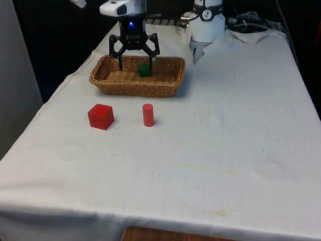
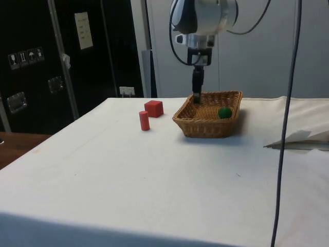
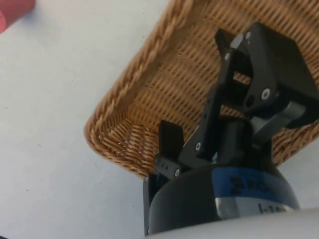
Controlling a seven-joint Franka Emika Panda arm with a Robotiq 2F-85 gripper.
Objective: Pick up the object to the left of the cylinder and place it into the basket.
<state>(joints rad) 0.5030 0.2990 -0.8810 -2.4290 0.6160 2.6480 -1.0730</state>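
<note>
A red cube [image 1: 101, 116] sits on the white cloth, to the front view's left of an upright red cylinder [image 1: 148, 115]. Behind them stands a woven basket [image 1: 135, 89] with a green ball [image 1: 144, 70] lying in it. My gripper [image 1: 135, 66] hangs open over the basket, its fingertips lowered to about rim height and nothing between them. From the side, the gripper [image 2: 196, 98] is over the basket's [image 2: 205, 125] end nearest the cube [image 2: 153, 108], with the cylinder [image 2: 144, 120] in front and the ball [image 2: 224, 112] further along. The wrist view looks down on the basket's rim [image 3: 144, 64].
A crumpled fold of cloth [image 2: 298, 139] lies behind the basket near the robot's base. The table's left edge [image 1: 50, 100] runs close to the cube and the basket. Open cloth stretches in front of the cylinder and to the front view's right.
</note>
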